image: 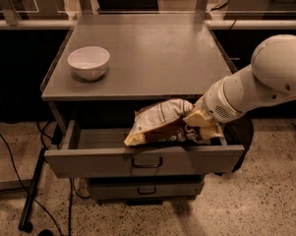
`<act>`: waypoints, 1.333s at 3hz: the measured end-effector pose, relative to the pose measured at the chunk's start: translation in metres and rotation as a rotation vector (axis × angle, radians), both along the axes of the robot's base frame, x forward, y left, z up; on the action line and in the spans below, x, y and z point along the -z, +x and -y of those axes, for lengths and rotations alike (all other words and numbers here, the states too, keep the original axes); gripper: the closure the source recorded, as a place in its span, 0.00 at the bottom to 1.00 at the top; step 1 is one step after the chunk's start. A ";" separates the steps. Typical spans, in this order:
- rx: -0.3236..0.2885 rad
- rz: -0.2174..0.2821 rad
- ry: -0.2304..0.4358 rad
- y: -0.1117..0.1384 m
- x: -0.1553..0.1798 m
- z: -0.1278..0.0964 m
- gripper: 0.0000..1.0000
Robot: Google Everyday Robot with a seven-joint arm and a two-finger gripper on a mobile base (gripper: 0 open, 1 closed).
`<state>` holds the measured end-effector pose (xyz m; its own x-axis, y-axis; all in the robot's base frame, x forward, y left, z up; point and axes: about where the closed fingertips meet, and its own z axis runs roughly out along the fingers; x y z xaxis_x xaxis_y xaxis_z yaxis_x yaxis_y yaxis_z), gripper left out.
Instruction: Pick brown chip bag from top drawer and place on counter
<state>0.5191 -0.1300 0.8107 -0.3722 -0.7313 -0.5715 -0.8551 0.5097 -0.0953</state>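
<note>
The tool (199,123) is clamped on one end of the crinkly brown chip bag (157,122), which slants above the open grey metal top drawer (88,159), pale crimped edge lowest. A smooth round white bowl (88,62) sits on the flat counter (157,48).

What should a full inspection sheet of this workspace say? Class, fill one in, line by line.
Surface: grey counter, flat, with low side rims.
Job's things: chip bag tilted over the open top drawer, not yet on the counter.
Clutter: white bowl on the counter's left.
Grippers: gripper at the bag's right end, above the drawer.
Cables: black cable on the floor, left.
Surroundings: speckled floor; lower drawer shut.
</note>
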 end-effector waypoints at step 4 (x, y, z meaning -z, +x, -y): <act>0.037 -0.063 -0.128 -0.082 -0.112 -0.003 1.00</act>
<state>0.4372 -0.1266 0.9226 -0.4323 -0.7817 -0.4495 -0.8422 0.5281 -0.1085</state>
